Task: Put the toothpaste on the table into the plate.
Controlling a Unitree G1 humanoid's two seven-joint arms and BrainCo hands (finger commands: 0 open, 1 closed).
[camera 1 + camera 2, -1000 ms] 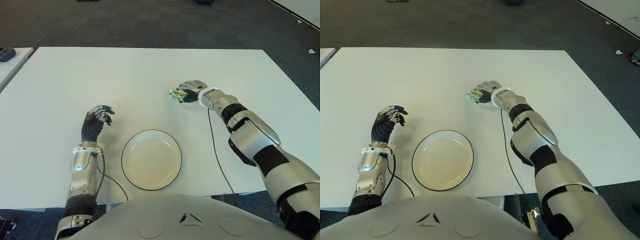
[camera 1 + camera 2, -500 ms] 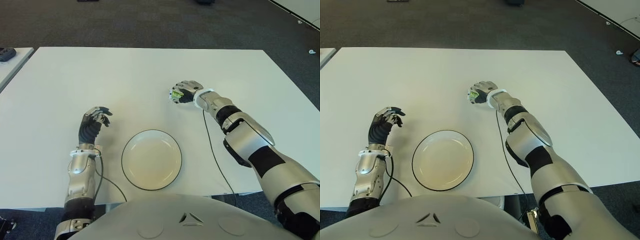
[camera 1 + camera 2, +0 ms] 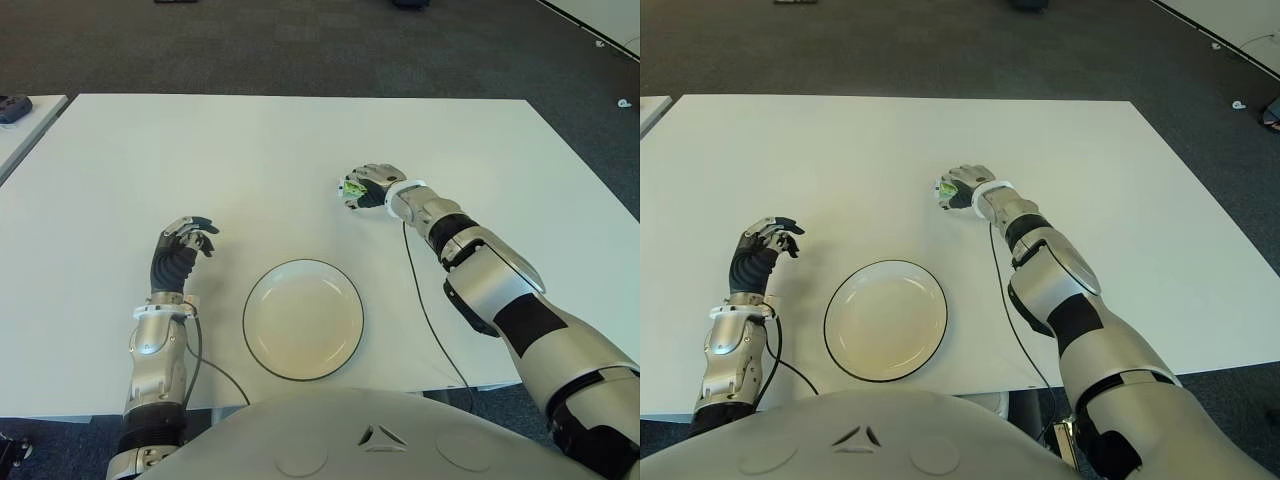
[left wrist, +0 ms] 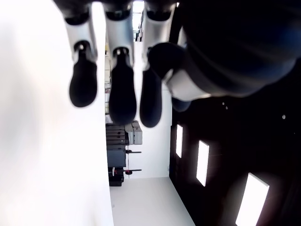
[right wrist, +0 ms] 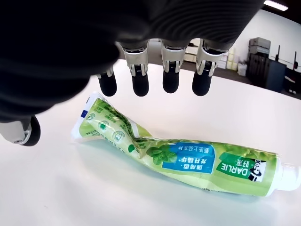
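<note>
toothpaste lies on table under unclenched right hand.

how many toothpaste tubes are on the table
1. A crumpled green plastic toothpaste tube lies flat on the white table, beyond the round black-rimmed white plate and to its right, directly under the open right robot hand. None shows elsewhere.

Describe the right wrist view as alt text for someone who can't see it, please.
A green toothpaste tube, creased near its flat end, lies on a white table. Close above it hangs the robot's right hand, its dark-tipped fingers spread over the tube and not touching it. Office furniture shows in the background.
</note>
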